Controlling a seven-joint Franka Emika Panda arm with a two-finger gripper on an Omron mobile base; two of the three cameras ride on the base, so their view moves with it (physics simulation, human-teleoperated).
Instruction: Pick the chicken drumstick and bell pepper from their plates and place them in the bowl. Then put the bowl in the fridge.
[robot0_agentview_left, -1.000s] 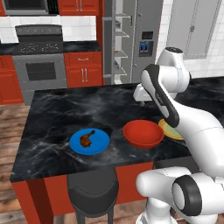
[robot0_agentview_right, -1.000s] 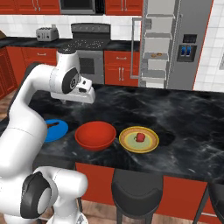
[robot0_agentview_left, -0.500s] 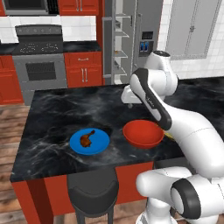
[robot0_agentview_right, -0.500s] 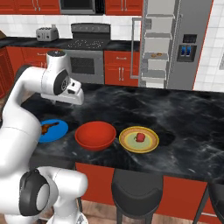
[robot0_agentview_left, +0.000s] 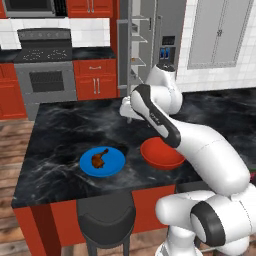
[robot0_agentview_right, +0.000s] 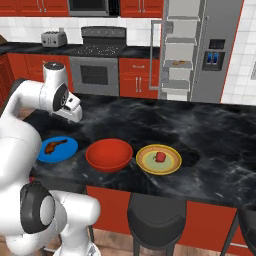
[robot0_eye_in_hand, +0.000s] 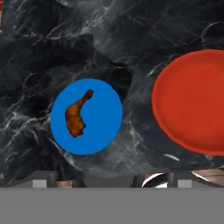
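The robot's tool (robot0_agentview_right: 75, 112) hangs high over the black counter (robot0_agentview_left: 65, 132), and its two tips are wide apart with nothing between them. It looks straight down, so the camera on the hand can see the food below.

The chicken drumstick (robot0_eye_in_hand: 77, 114) lies on the blue plate (robot0_eye_in_hand: 103, 124), a little off the middle, with its thin end pointing up and right in the hand view. Nothing else is on that plate, so the tool has room to come down around the drumstick.

The red bowl (robot0_agentview_right: 109, 154) sits just beside the blue plate, with a small strip of counter between them. It has nothing in it so far. Being that near should make the carry short.

On the other side of the bowl is the yellow plate (robot0_agentview_right: 172, 162), and the red bell pepper (robot0_agentview_right: 160, 157) sits in its middle.

Behind the counter the fridge (robot0_agentview_right: 217, 85) stands with its door open, and its pale shelves show. That way the bowl can go in later.

I think the drumstick comes first. The tool needs to move over the blue plate and go down.
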